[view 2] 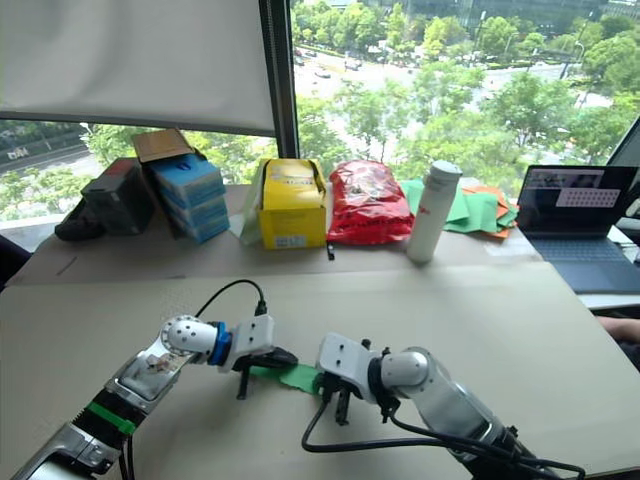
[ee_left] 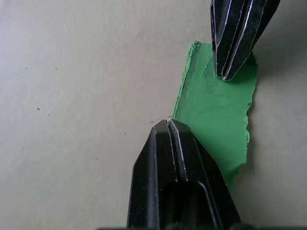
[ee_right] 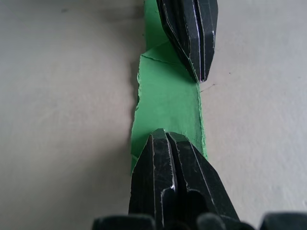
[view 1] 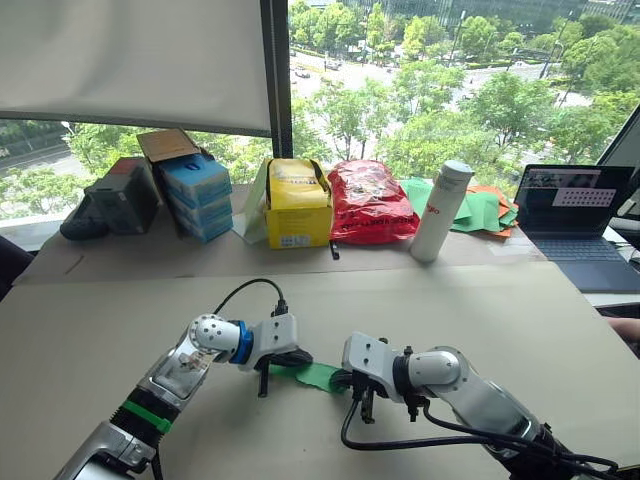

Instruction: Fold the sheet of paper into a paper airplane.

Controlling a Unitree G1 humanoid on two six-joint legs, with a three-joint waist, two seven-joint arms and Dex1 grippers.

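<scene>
Left wrist view shows the left hand [ee_left: 169, 125] with its two black fingers pressed together, their tips resting at one edge of the paper [ee_left: 213, 112], which lies flat on the worktop [ee_left: 72, 96]. No paper is seen between these fingers, so the hand is clenched and only presses down. Across the paper from it, the tip of the right hand [ee_left: 229, 72] touches the other end of the green strip, and its fingers are also closed together with nothing held between them. Right wrist view gives the same picture from the opposite side: the right hand sits on the near end of the paper, the left hand on the far end, and between both tips the paper is a narrow folded strip with creases and a slightly rough long edge. From the head camera, the paper [view 1: 318, 375] lies directly between the two hands [view 1: 290, 357] [view 1: 345, 378], low on the worktop. Far beyond the hands, along the window, stand a yellow box [view 1: 297, 203], a red bag [view 1: 370, 202], a white bottle [view 1: 441, 211], blue boxes [view 1: 197, 195] and a laptop [view 1: 575, 215].
</scene>
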